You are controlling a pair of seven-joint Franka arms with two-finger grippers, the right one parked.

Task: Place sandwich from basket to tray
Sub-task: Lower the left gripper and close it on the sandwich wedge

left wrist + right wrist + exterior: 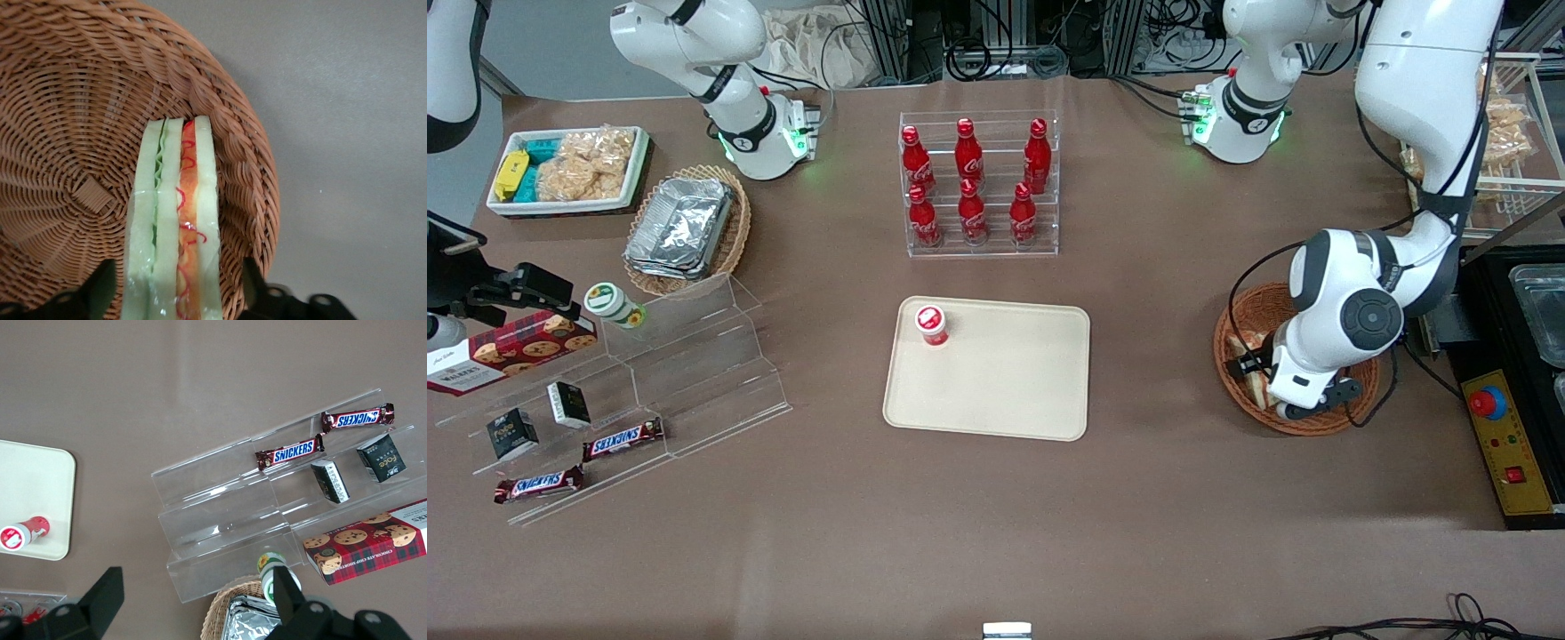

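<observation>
The sandwich (pixel 173 220), white bread with green and orange-red filling, stands on edge against the inner wall of the reddish-brown woven basket (pixel 67 133). My left gripper (pixel 177 293) is open and down in the basket, one dark finger (pixel 103 287) on each side of the sandwich with a small gap to the bread. From the front, the arm's wrist covers much of the basket (pixel 1316 425), and only a bit of the sandwich (pixel 1249 342) shows beside the gripper (pixel 1258 373). The beige tray (pixel 996 391) lies mid-table, toward the parked arm's end from the basket.
A small red-capped cup (pixel 931 324) stands on a tray corner. A clear rack of red cola bottles (pixel 978 182) is farther from the camera than the tray. A clear stepped shelf with snacks (pixel 631 373) stands toward the parked arm's end. A yellow control box (pixel 1507 444) sits beside the basket.
</observation>
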